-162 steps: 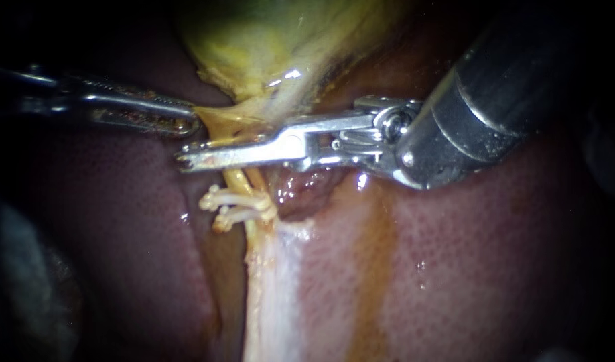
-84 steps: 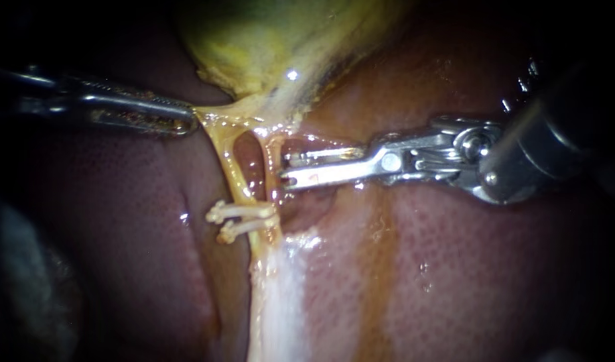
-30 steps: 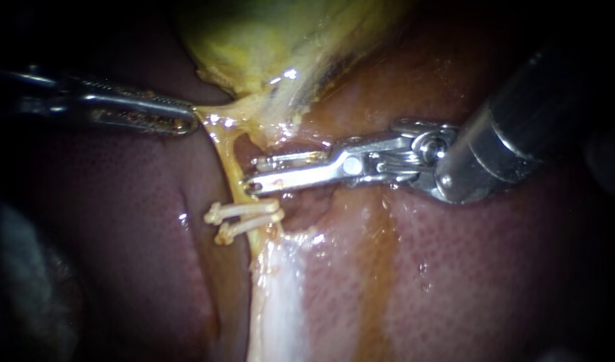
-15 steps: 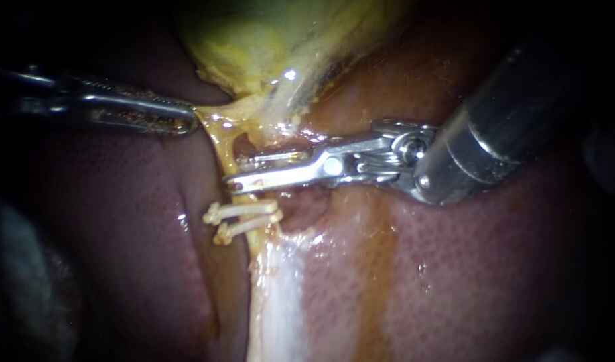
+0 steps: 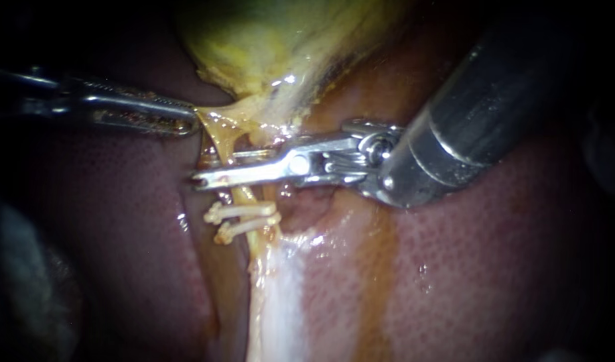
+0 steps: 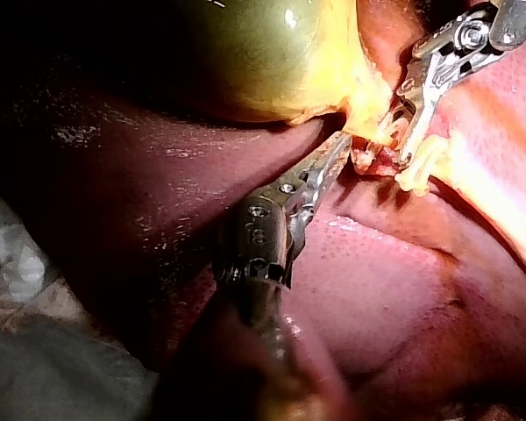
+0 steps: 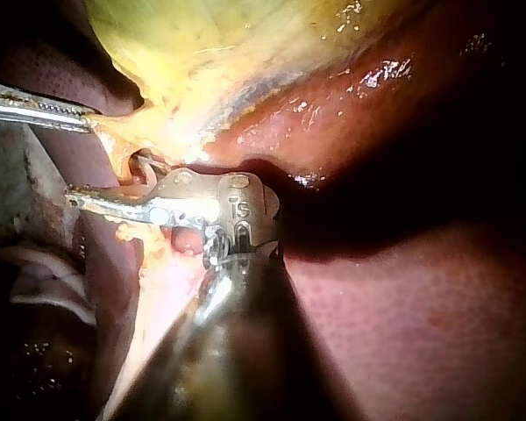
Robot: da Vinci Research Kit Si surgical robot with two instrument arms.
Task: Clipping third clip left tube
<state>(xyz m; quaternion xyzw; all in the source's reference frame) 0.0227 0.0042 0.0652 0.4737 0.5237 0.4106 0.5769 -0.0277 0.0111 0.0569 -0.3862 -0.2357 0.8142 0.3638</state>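
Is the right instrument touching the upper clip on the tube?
Apart. The endoscope view shows bare tube between the right instrument and the upper clip.

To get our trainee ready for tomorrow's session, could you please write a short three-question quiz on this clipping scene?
1. How many clips show in the endoscope view? A one, B two, C four.
2. True or false: the right instrument crosses the left tube below the clips.
3. Fill in: the left instrument holds tissue at the edge of the ______.
Key: 1 B; 2 false, it crosses above them; 3 gallbladder.
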